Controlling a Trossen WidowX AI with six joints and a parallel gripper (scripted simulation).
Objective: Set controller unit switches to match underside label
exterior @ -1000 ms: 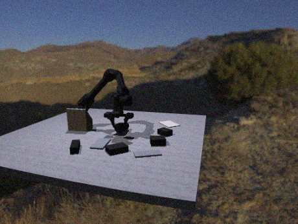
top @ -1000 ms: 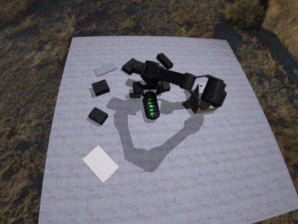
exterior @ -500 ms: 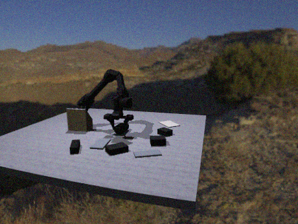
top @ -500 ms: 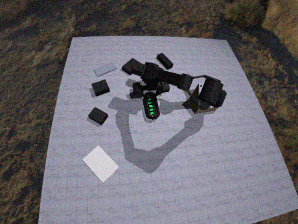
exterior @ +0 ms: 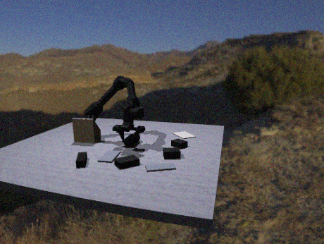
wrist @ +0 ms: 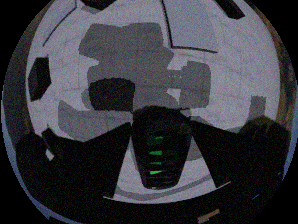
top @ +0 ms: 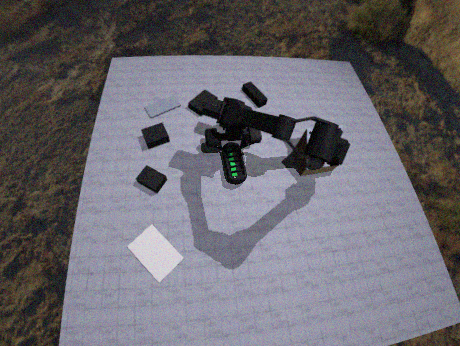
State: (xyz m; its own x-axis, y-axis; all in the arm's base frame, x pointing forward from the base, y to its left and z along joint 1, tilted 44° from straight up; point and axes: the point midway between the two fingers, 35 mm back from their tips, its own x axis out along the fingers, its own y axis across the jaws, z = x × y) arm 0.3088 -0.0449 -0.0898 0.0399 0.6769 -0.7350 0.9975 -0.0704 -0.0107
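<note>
The dark grey controller unit is between the gripper's fingers, tilted rather than flat on its base. Its switch face is turned toward the top camera, with several green switch ends lit up in a row. Green also shows in the wrist view, but single switch settings are too small and dark to read surely. The label on the underside is not visible. My gripper is shut on the unit, with a finger against each long side. Whether the lower end touches the bench is unclear.
Dark modules lie left of and behind the unit. Thin pale plates and a white sheet lie flat. A brown block stands by the arm's base. A very dark patch lies beside the unit.
</note>
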